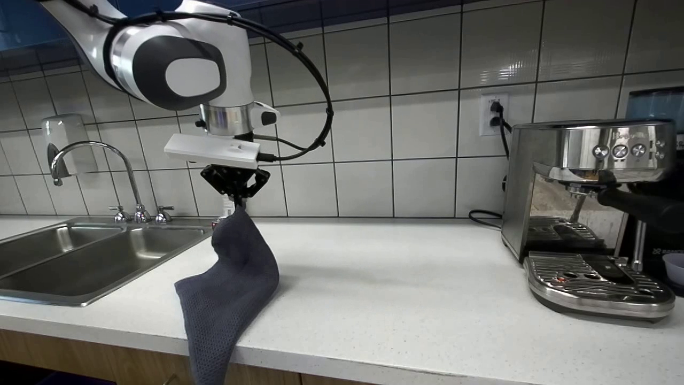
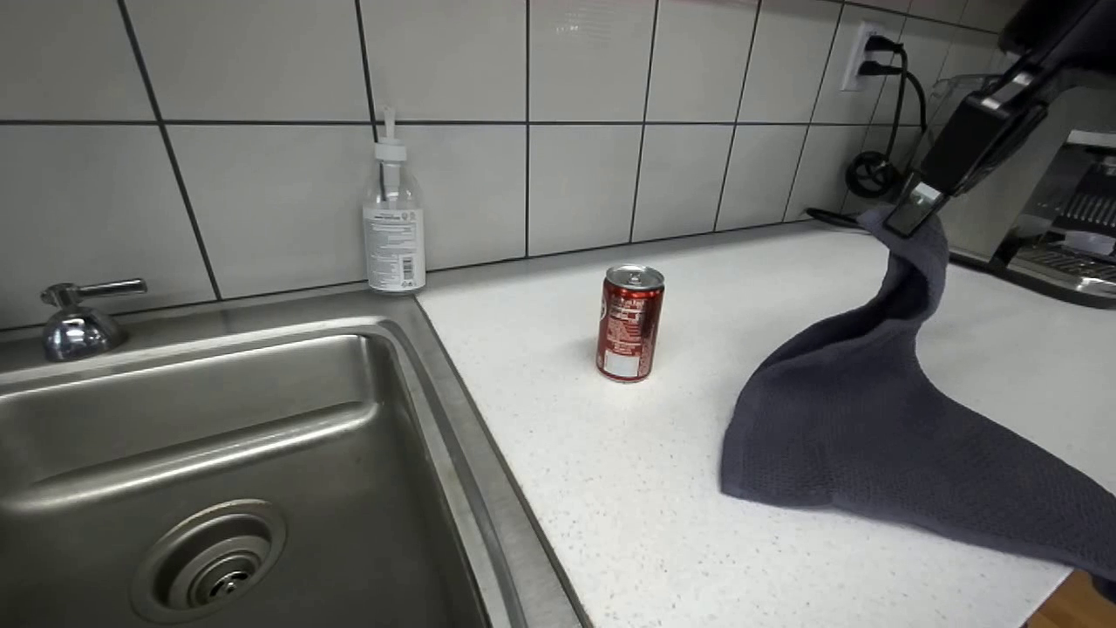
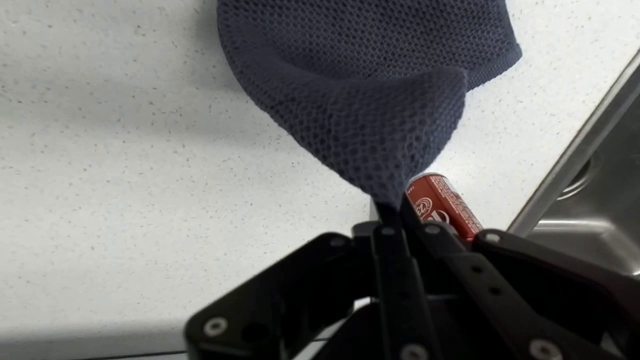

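Note:
My gripper (image 1: pixel 239 203) is shut on one corner of a dark blue-grey waffle-weave cloth (image 1: pixel 235 283). In an exterior view the pinched corner is lifted above the counter, and the cloth (image 2: pixel 837 436) hangs down, its lower part lying on the surface and draping over the front edge. From the wrist view, the cloth (image 3: pixel 360 110) fans out from the closed fingertips, which hide its gripped corner. A red soda can (image 2: pixel 629 324) stands upright on the counter, apart from the cloth. Part of the can (image 3: pixel 440 202) shows behind the gripper's fingers in the wrist view.
A double steel sink (image 1: pixel 133 262) with a curved faucet (image 1: pixel 107 144) lies beside the white counter (image 1: pixel 401 299). A clear pump bottle (image 2: pixel 394 235) stands at the sink's back corner. An espresso machine (image 1: pixel 593 160) occupies the opposite end, its cords plugged into a wall outlet (image 1: pixel 492 114).

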You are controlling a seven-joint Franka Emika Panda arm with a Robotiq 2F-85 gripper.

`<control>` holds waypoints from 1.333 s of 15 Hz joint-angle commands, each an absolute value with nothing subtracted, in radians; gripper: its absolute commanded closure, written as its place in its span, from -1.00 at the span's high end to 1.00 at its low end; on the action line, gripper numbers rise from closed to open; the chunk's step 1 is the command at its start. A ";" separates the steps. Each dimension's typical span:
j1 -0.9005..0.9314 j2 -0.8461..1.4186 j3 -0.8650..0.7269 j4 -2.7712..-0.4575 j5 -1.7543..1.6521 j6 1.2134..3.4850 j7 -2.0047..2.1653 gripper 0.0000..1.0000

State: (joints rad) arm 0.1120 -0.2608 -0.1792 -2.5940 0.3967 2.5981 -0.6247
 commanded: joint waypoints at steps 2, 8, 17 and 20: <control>0.111 -0.205 -0.174 -2.525 0.429 2.609 -0.604 -0.99; 0.106 -0.181 -0.169 -2.487 0.457 2.615 -0.603 -0.99; 0.105 -0.216 -0.179 -2.492 0.516 2.618 -0.640 -0.99; 0.105 -0.203 -0.178 -2.476 0.522 2.630 -0.631 -0.99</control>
State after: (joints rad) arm 0.1113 -0.2008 -0.1800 -2.4948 0.4934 2.6220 -0.6131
